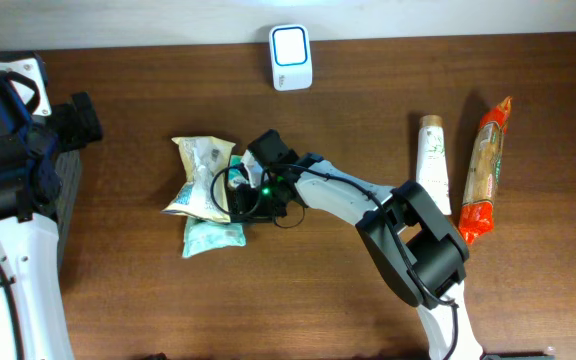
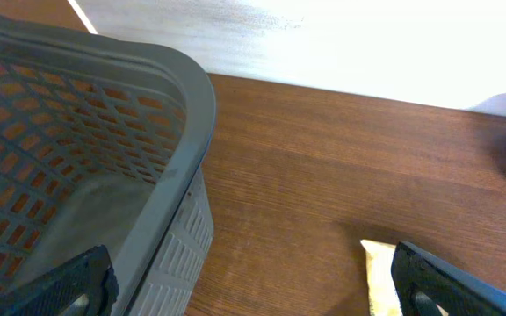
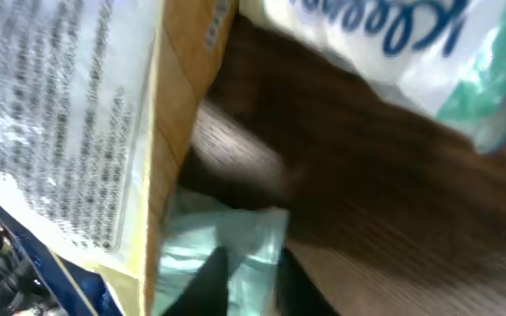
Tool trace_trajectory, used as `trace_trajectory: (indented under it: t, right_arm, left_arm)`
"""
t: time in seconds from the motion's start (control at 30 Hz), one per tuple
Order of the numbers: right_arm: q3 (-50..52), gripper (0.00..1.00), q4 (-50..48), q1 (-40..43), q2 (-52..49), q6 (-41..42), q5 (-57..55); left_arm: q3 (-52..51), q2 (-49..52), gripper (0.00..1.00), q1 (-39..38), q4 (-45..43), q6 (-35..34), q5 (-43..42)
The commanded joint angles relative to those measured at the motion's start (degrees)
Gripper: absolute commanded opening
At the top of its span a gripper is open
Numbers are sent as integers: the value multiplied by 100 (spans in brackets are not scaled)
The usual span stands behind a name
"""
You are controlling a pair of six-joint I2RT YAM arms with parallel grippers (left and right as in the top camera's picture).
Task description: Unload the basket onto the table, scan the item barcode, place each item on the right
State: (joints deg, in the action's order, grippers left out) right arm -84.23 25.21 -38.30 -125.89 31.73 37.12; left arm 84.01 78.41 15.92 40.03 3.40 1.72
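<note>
Right gripper [image 3: 251, 283]: fingers stand close together with a pale green wrapper [image 3: 222, 250] at their tips. The wrist view is blurred, so whether they grip it, and how firmly, I cannot tell. From overhead, my right arm reaches across the table [image 1: 368, 120] to a small heap left of centre. A cream snack packet [image 1: 200, 172] lies there with a mint-green packet [image 1: 211, 238] touching its lower edge, and my gripper is against their right side. Whether the wrapper by my fingers belongs to that mint-green packet, I cannot tell. The scanner [image 1: 291, 57], white with a lit face, sits at the far edge of the table, well apart from the heap. On the right, a cream tube [image 1: 432, 160] and an orange-red packet [image 1: 483, 175] lie side by side. Left gripper [image 2: 253, 285]: fingers spread wide, hanging over the table just beside the rim of the grey mesh basket [image 2: 148, 79].
</note>
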Motion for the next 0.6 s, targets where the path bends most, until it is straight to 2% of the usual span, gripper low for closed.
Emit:
trace_trajectory:
  t: [0.0,0.1,0.17,0.2,0.27,0.3,0.4,0.57]
  right_arm:
    - [55,4,92,-42,-103,-302,-79]
    - [39,4,251,-2,-57,-498,-87]
    - [-107,4,553,11,146,-973,-48]
    - [-164,9,640,-9,214,-1244,-7]
    - [-249,59,911,-131,291,-1589,26]
    - [-245,66,1005,-197,238,-1587,92]
    - [-234,65,990,-308,175,-1591,221]
    - [-236,65,682,-431,175,-2094,730]
  left_arm:
    - [46,-81,99,11,-9,-57,-46]
    - [46,-81,99,11,-9,-57,-46]
    - [46,-81,99,11,-7,-57,-46]
    - [46,-81,99,11,-7,-57,-46]
    - [46,-81,99,11,-7,-57,-46]
    - [46,-81,99,11,-9,-57,-46]
    - [46,-81,99,11,-7,-57,-46]
    - [46,-81,99,11,-7,-57,-46]
